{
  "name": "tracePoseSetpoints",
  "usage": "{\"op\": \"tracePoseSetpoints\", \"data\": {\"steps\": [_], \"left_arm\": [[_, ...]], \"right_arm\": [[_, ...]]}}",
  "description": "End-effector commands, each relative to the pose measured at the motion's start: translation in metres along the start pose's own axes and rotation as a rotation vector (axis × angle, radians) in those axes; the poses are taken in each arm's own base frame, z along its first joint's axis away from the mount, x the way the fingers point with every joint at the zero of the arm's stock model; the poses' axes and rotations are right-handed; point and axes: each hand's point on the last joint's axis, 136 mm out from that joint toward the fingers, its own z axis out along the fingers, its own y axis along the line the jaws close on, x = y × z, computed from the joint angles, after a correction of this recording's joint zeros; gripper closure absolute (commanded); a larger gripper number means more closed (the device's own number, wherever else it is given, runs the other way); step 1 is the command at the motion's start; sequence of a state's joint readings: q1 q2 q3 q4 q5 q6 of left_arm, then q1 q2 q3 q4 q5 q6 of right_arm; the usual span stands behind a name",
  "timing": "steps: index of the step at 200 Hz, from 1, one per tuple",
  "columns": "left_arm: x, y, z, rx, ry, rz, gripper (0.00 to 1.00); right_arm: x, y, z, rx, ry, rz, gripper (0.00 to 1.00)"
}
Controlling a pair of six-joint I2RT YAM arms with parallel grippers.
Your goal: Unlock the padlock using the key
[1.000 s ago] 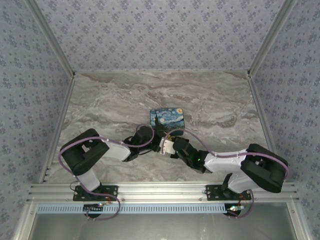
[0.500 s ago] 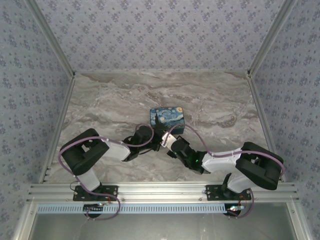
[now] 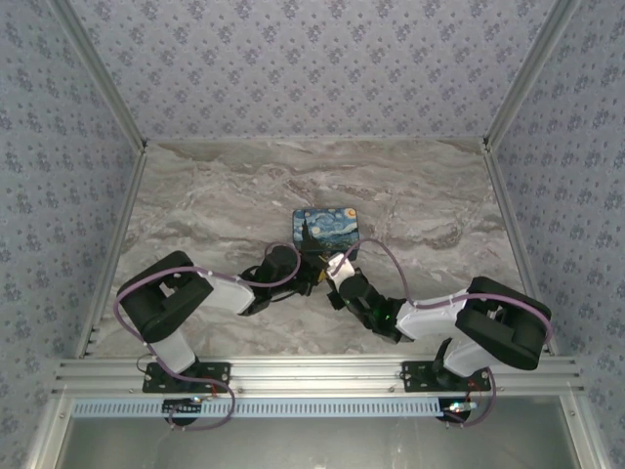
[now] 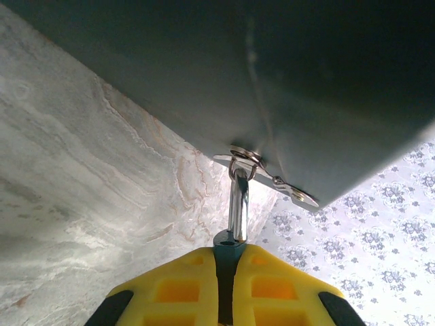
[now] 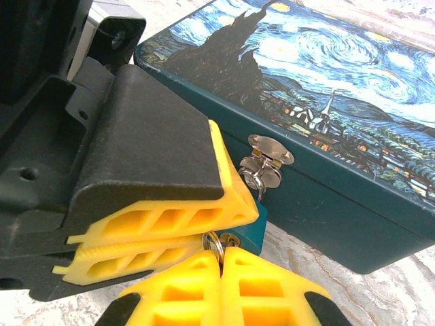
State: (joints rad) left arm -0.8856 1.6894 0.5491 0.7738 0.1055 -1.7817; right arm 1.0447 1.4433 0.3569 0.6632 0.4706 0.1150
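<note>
My left claw (image 4: 228,261) is clenched on the tiny teal-blue padlock (image 4: 228,239), which hangs from the metal hasp (image 4: 246,159) of the blue-and-yellow swirl-painted box (image 5: 326,136). My right claw (image 5: 219,263) pinches the small silver key (image 5: 213,242), touching the lock's end opposite the shackle, in line with its long axis.

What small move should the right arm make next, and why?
Probably hold the right gripper still: the key seems already turned in the padlock, which the left gripper holds steady, its shackle popped open but still hooked through the box latch.
</note>
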Motion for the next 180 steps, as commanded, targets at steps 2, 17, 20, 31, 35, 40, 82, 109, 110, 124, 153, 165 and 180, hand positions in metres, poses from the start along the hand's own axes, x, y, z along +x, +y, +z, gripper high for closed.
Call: {"op": "tracePoseSetpoints", "data": {"steps": [2,17,20,31,35,40,82,109,110,124,153,165,180], "left_arm": [[0.009,-0.003,-0.001,0.001,0.034,0.012,0.94],[0.008,-0.003,-0.002,-0.007,0.027,0.022,0.83],[0.008,-0.002,-0.003,-0.009,0.025,0.023,0.8],[0.006,-0.001,-0.005,-0.018,0.013,0.033,0.74],[0.005,-0.002,-0.006,-0.019,0.008,0.037,0.71],[0.005,-0.002,-0.008,-0.023,0.003,0.042,0.67],[-0.007,-0.008,-0.028,-0.063,-0.042,0.1,0.36],[-0.017,-0.02,-0.049,-0.076,-0.09,0.148,0.27],[-0.018,-0.02,-0.05,-0.078,-0.092,0.15,0.27],[-0.025,-0.03,-0.063,-0.069,-0.124,0.177,0.25],[-0.041,-0.049,-0.093,-0.076,-0.207,0.256,0.2],[-0.046,-0.058,-0.106,-0.077,-0.241,0.29,0.18],[-0.051,-0.066,-0.119,-0.081,-0.28,0.327,0.16]], "right_arm": [[-0.004,-0.004,0.002,0.005,-0.012,0.071,1.0],[-0.004,-0.005,0.003,0.009,0.007,0.086,1.0],[-0.004,-0.006,0.003,0.011,0.01,0.092,1.0],[-0.004,-0.008,0.004,0.017,0.028,0.111,1.0],[-0.004,-0.009,0.003,0.017,0.035,0.116,1.0],[-0.004,-0.008,0.003,0.012,0.04,0.124,1.0],[-0.007,-0.009,0.001,-0.035,0.052,0.234,1.0],[-0.011,-0.007,-0.001,-0.086,0.045,0.309,1.0],[-0.01,-0.007,-0.002,-0.088,0.045,0.311,1.0],[-0.011,-0.007,-0.003,-0.13,0.033,0.387,1.0],[-0.006,-0.01,-0.001,-0.192,0.036,0.601,1.0],[-0.004,-0.011,-0.002,-0.204,0.042,0.677,1.0],[-0.002,-0.012,-0.003,-0.215,0.055,0.755,1.0]]}}
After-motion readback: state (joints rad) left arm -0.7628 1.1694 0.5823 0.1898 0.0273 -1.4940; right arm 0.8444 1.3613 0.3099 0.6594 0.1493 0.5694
